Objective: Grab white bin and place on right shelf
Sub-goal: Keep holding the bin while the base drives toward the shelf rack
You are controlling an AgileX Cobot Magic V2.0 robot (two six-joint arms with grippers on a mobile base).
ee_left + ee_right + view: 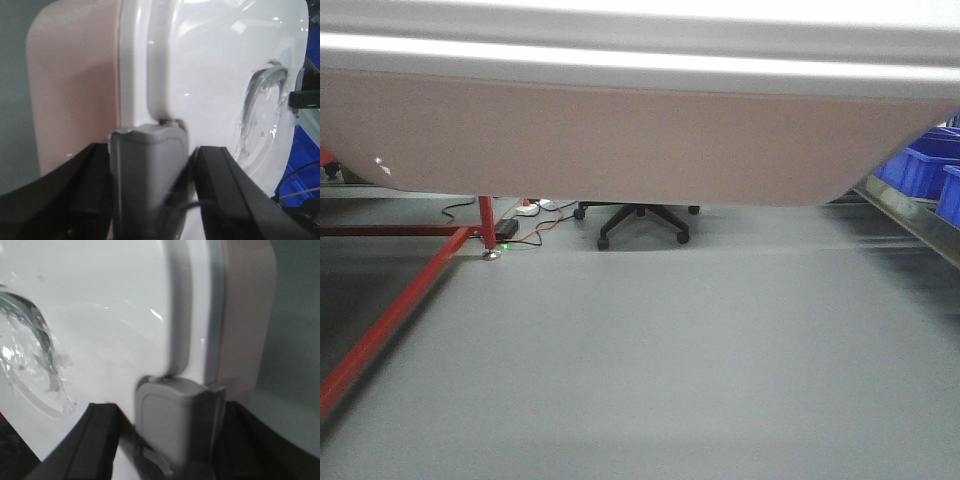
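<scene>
The white bin [620, 140] fills the upper half of the front view, its pale pinkish side hanging above the grey floor. In the left wrist view its glossy white inside, with something in clear plastic in it, runs away from me, and my left gripper [150, 150] is shut on the white rim [147, 175] at that end. In the right wrist view the bin [100, 305] is held the same way: my right gripper [172, 410] is shut on the rim at the other end. The right shelf [910, 215] shows as a steel beam at the far right edge.
Blue crates [925, 165] sit on the right shelf. A red-framed metal stand [400, 300] crosses the floor at the left. A black office chair base [640, 220] and a power strip with cables [510, 228] lie beyond the bin.
</scene>
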